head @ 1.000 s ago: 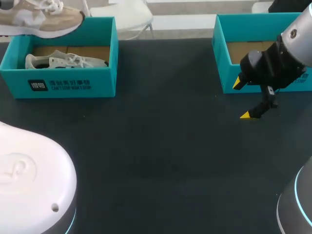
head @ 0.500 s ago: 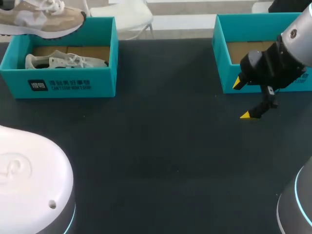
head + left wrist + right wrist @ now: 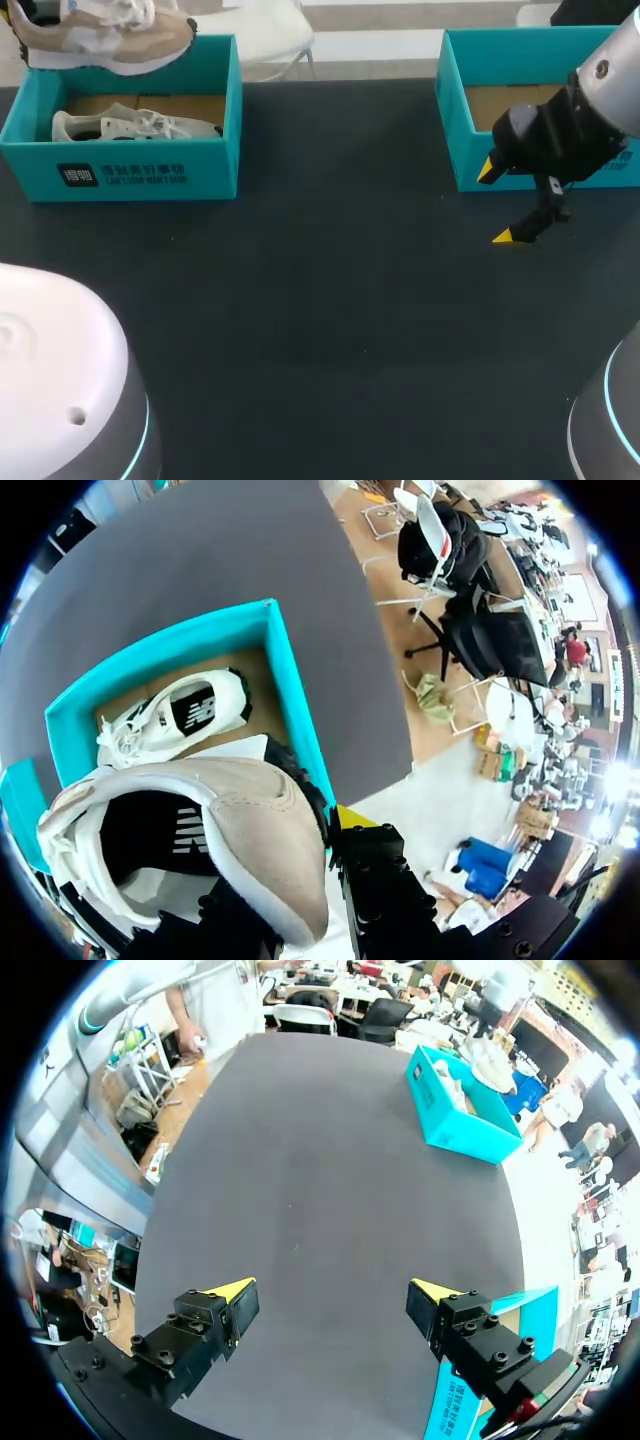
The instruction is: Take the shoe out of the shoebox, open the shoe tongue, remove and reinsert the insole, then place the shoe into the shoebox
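Tan shoe (image 3: pixel 105 35) lengthwise above shoebox (image 3: pixel 215 160), toe rightward, left end effector (image 3: pixel 285 870) clamped on heel, right end effector (image 3: pixel 330 1292) apart.

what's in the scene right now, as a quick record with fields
left hand: shut on the beige shoe at its heel, holding it in the air over the far side of the left shoebox
left shoebox: teal, with a white shoe lying inside
right hand: open, empty, over the table in front of the right shoebox
right shoebox: teal, bare cardboard floor where visible
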Motion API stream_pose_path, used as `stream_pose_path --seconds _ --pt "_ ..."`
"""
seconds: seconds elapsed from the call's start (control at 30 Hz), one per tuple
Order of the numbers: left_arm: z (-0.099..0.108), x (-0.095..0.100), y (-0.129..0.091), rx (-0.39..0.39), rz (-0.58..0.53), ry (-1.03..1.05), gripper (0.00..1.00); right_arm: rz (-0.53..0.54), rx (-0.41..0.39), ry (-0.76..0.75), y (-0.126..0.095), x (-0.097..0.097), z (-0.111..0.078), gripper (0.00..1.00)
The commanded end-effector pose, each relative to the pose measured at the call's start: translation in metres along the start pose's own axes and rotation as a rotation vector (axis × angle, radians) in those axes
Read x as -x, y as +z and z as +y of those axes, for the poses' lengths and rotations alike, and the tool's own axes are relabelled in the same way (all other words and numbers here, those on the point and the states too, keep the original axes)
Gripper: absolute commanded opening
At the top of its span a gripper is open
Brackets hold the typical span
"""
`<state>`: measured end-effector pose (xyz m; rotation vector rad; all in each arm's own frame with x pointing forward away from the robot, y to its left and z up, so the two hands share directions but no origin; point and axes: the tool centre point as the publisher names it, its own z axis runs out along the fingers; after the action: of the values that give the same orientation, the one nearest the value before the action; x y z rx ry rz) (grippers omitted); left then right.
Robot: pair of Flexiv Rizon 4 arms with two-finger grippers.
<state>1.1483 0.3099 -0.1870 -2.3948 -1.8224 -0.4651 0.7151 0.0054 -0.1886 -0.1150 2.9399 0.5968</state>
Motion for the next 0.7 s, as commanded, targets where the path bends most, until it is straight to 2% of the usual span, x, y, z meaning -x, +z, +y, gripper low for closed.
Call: stream_pose_path --seconds 0.03,0.4,0.7 --pt "0.004 0.007 0.015 0.019 0.006 0.004 0.00 0.000 -0.001 0.000 0.002 0.000 0.000 1.00" --pt "0.014 0.023 0.055 0.014 -0.019 -0.058 0.00 0.000 -0.001 0.000 0.002 0.000 0.000 1.00" --pt "0.028 0.022 0.082 -0.017 -0.034 -0.084 0.00 0.000 -0.001 0.000 0.002 0.000 0.000 1.00"
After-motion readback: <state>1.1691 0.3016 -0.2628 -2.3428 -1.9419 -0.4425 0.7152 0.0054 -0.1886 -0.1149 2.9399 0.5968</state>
